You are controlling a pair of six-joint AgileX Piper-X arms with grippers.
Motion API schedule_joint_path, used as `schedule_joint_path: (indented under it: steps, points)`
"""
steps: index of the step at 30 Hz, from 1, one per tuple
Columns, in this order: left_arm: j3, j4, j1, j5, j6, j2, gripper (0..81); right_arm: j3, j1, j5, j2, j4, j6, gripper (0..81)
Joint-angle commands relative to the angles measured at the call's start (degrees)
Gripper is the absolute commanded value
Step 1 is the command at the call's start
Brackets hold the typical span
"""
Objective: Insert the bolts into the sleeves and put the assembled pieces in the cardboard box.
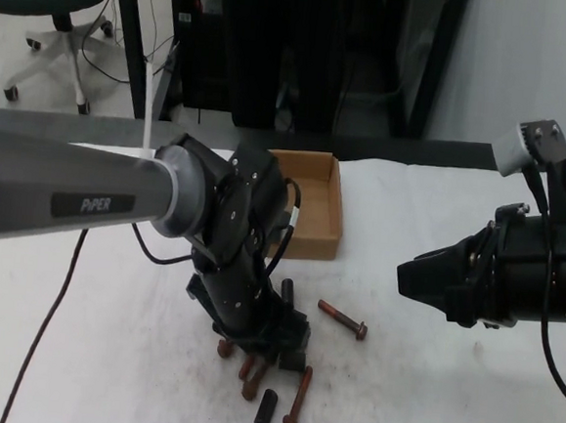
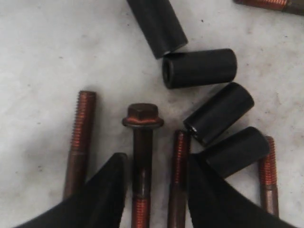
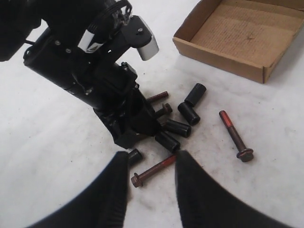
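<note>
**A:** Left gripper (image 2: 156,161) is right down on the pile. Its smooth dark fingers (image 2: 107,190) are parted, one either side of a copper-brown metal bolt with a hex flange head (image 2: 142,137).

**B:** Gripping it?

**A:** No. The gap is much wider than the shank. The thread at the end away from the head is brighter orange, the plain shank duller.

**B:** And the matt black cylindrical sleeves (image 2: 199,68)?

**A:** Four hollow tubes lying just beside it, one showing its open bore. Other threaded bolts (image 2: 80,137) lie roughly parallel on both sides.

**B:** Right side?

**A:** Right gripper (image 3: 152,159) hangs above the white, faintly speckled counter (image 1: 445,401), fingers apart, holding nothing. A lone bolt (image 1: 342,319) lies apart from the pile, towards that arm.

**B:** The box?

**A:** Shallow brown cardboard box (image 3: 218,59), open-topped with a ribbed floor, on the counter beyond the pile. There's pale lettering on the left arm's grey tube (image 1: 49,193) and a white tag (image 1: 291,220) on its cable.
</note>
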Motion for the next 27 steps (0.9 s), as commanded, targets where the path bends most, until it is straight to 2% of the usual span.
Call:
schedule_joint_path:
  steps: [1, 5, 16, 27]
  points:
    - [0.09, 1.09, -0.19, -0.05, -1.02, 1.75, 37.8, -0.39, -0.09, 0.30, -0.09, 0.17, -0.63, 32.0]
    - [0.09, 0.15, -0.19, -2.88, 0.16, 2.04, 37.8, -0.39, -0.09, 0.30, -0.09, 0.17, -0.63, 32.0]
    - [0.09, -0.39, -0.19, -11.47, 12.23, 2.04, 37.8, -0.39, -0.09, 0.30, -0.09, 0.30, -0.63, 32.0]
    - [-3.62, 3.75, -0.19, -11.31, 12.43, 1.84, 37.8, -0.39, -0.09, 0.30, -0.09, 1.23, -0.63, 32.0]
